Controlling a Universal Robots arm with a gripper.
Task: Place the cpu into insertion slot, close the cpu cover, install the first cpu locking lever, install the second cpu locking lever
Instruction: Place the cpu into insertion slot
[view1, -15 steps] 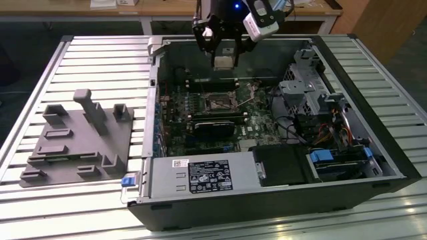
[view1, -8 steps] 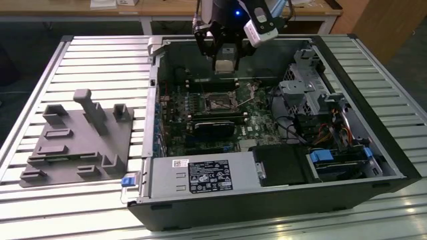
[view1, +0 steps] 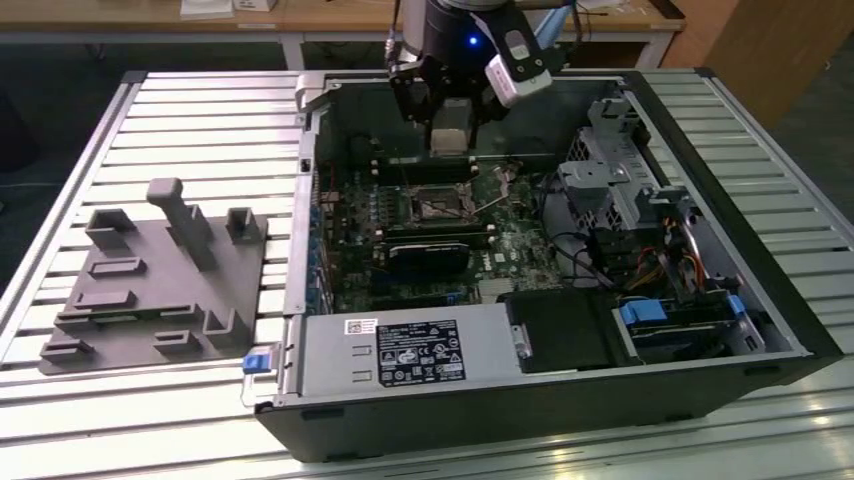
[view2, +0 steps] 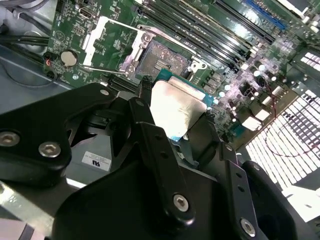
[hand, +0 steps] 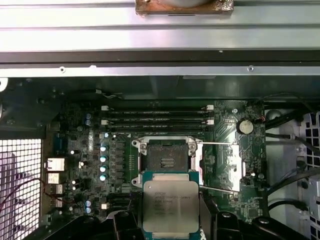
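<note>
First wrist view shows the gripper (hand: 170, 221) pinched shut on the sides of the cpu (hand: 171, 207), holding it flat close above the open insertion slot (hand: 165, 160), with the cpu cover (hand: 199, 165) swung aside so it can drop in.

Slatted metal table (view1: 200, 110), pale wooden workbench (view1: 134, 22) behind, dark floor (view1: 40, 95) beneath it

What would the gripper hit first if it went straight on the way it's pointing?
Probably the open insertion slot: the gripper holds the cpu facing it, with nothing between. Depth is unclear, so it might land on the slot's near rim.
</note>
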